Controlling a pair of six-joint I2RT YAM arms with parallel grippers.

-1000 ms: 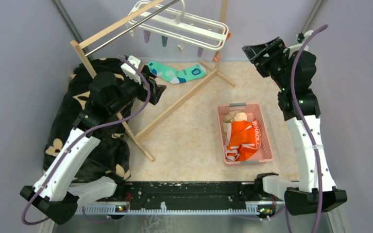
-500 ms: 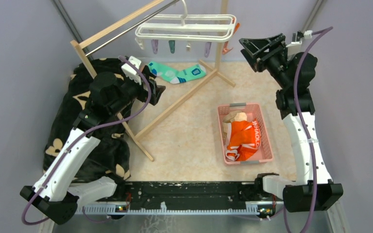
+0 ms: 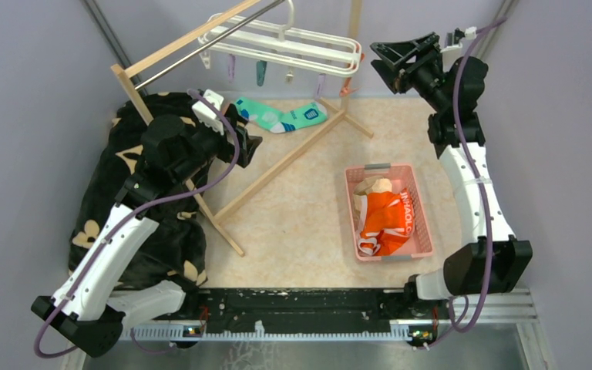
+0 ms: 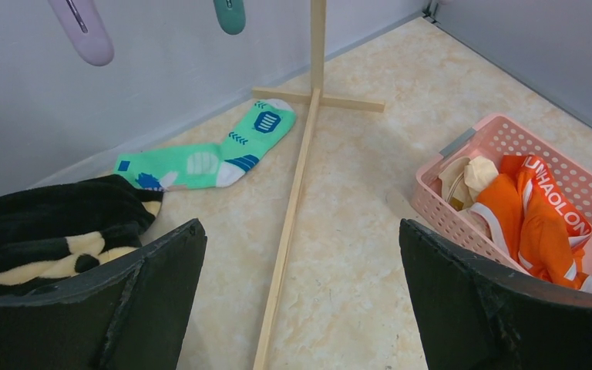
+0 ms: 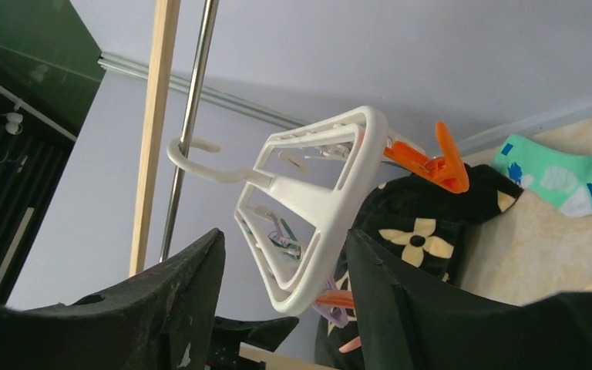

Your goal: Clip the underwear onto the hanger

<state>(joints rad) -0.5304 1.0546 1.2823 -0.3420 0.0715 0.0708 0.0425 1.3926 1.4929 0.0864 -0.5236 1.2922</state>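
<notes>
The orange underwear [image 3: 385, 220] lies crumpled in a pink basket [image 3: 425, 231] at the right, also showing in the left wrist view [image 4: 536, 223]. The white hanger [image 3: 285, 42] hangs tilted from the rack's metal bar, small clips dangling under it. My right gripper [image 3: 376, 63] is raised at the hanger's right end. In the right wrist view the hanger's corner [image 5: 308, 208] sits between the fingers of this gripper [image 5: 284, 235], with a gap on the left side, so it is open. My left gripper [image 3: 250, 146] hovers wide open over the floor [image 4: 301, 231], holding nothing.
A tall wooden rack [image 3: 193, 38] with floor bars [image 3: 285, 166] stands at the back. A teal sock [image 3: 281, 117] lies by its foot. A black flowered blanket [image 3: 123, 193] covers the left side. A beige cloth [image 3: 374, 185] sits in the basket beside the underwear.
My right arm has moved left and back to the hanger's right end, its jaws narrowing slightly. The hanger has swung and tilted. The left arm has not moved.
</notes>
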